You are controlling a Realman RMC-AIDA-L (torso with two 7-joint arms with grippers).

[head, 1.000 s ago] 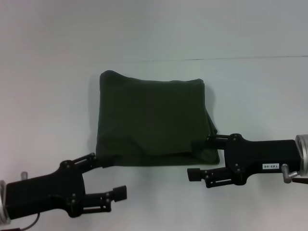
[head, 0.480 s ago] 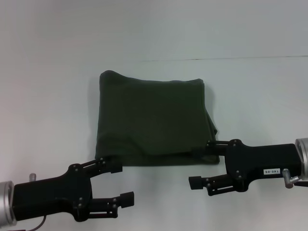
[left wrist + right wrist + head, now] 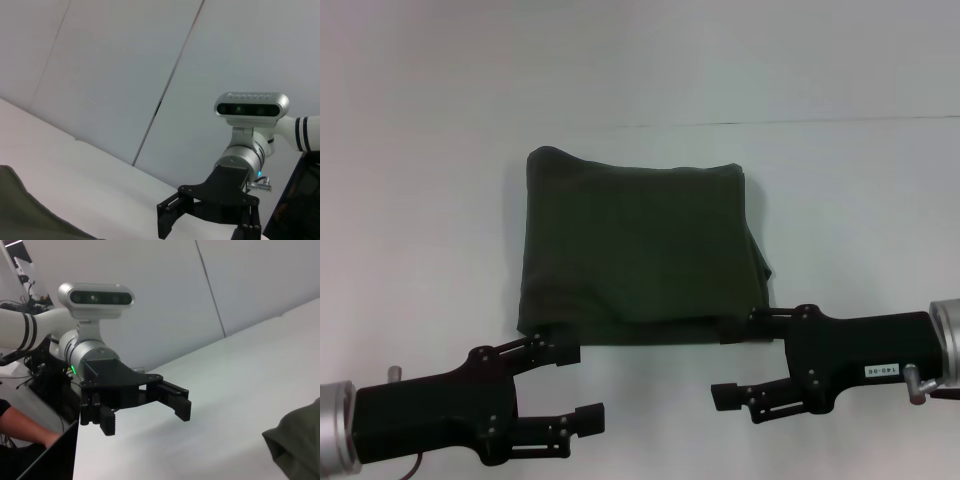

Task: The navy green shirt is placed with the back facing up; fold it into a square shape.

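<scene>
The navy green shirt [image 3: 640,250] lies folded into a rough square in the middle of the white table, with layered edges along its near and right sides. My left gripper [image 3: 578,386] hovers open just off the shirt's near left corner, nothing between its fingers. My right gripper [image 3: 730,360] is open too, its upper finger at the shirt's near right corner. The left wrist view shows a corner of the shirt [image 3: 25,217] and the right gripper [image 3: 207,225] beyond it. The right wrist view shows the left gripper [image 3: 145,417] and a shirt edge [image 3: 295,445].
The white table [image 3: 840,200] stretches on all sides of the shirt, with a thin seam line [image 3: 770,122] across it behind the garment. In the right wrist view a person's arm [image 3: 20,427] and cables lie past the table's edge.
Both grippers have drawn back toward the near edge of the table. The left one also slid right. The right gripper's upper finger is still at the shirt's corner. The shirt stayed put.
</scene>
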